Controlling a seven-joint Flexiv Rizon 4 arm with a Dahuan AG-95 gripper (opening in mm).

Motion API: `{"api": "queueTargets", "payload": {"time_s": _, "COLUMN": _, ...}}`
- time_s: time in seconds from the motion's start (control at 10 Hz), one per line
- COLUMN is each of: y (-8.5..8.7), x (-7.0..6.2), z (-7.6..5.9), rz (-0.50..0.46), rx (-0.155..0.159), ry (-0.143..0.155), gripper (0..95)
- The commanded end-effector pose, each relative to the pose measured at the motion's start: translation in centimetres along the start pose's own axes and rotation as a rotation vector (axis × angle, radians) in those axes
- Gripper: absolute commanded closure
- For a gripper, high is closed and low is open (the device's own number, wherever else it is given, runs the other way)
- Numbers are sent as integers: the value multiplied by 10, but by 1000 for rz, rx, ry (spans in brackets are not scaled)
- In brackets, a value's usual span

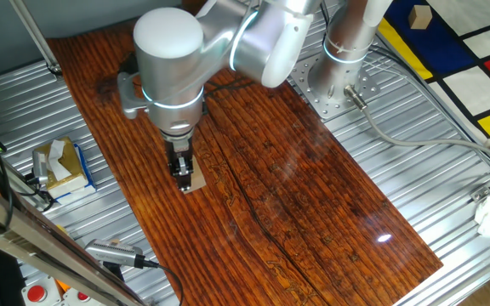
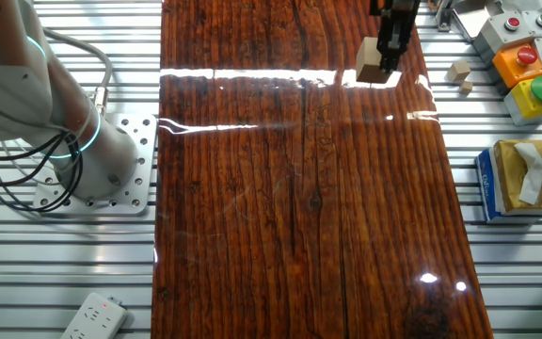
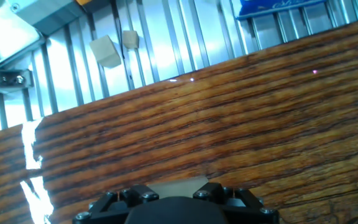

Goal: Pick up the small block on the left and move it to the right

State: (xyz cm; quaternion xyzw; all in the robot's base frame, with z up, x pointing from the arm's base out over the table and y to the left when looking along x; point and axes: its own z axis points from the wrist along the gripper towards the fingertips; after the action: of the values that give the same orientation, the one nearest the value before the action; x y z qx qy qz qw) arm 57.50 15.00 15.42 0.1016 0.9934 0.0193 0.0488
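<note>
The small block (image 1: 195,181) is a plain light-tan wooden cube above the dark wooden board (image 1: 296,195), near its left side. My gripper (image 1: 182,174) points straight down over it, its fingers on either side of the cube. In the other fixed view the block (image 2: 372,62) sits at the fingertips of the gripper (image 2: 390,58), near the board's far right edge. In the hand view the block (image 3: 179,185) fills the gap between the two fingers (image 3: 211,191), which press its sides. It is held well above the board.
A yellow-and-blue tissue box (image 1: 62,166) stands on the metal table left of the board, seen also in the other fixed view (image 2: 520,179). Two loose wooden pieces (image 2: 459,73) and button boxes (image 2: 530,71) lie nearby. The arm's base (image 1: 347,76) is at the back.
</note>
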Motion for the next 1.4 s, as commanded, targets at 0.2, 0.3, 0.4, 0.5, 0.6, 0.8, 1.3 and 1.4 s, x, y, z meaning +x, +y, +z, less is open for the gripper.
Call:
{"api": "queueTargets", "payload": {"time_s": 0.2, "y": -1, "x": 1, "z": 0, "rz": 5, "rx": 7, "ry": 4, "gripper": 950}}
{"api": "queueTargets", "payload": {"time_s": 0.3, "y": -1, "x": 1, "z": -1, "rz": -8, "rx": 3, "ry": 3, "gripper": 950}}
{"api": "queueTargets", "payload": {"time_s": 0.4, "y": -1, "x": 1, "z": -1, "rz": -33, "rx": 3, "ry": 4, "gripper": 950}}
{"api": "queueTargets", "payload": {"time_s": 0.5, "y": -1, "x": 1, "z": -2, "rz": -46, "rx": 3, "ry": 6, "gripper": 950}}
{"api": "queueTargets", "payload": {"time_s": 0.6, "y": -1, "x": 1, "z": -2, "rz": -52, "rx": 4, "ry": 6, "gripper": 950}}
{"api": "queueTargets", "payload": {"time_s": 0.8, "y": -1, "x": 1, "z": -2, "rz": -60, "rx": 3, "ry": 4, "gripper": 950}}
{"api": "queueTargets", "payload": {"time_s": 1.3, "y": -1, "x": 1, "z": -2, "rz": -60, "rx": 27, "ry": 12, "gripper": 950}}
{"api": "queueTargets", "payload": {"time_s": 1.4, "y": -1, "x": 1, "z": -2, "rz": -102, "rx": 25, "ry": 6, "gripper": 950}}
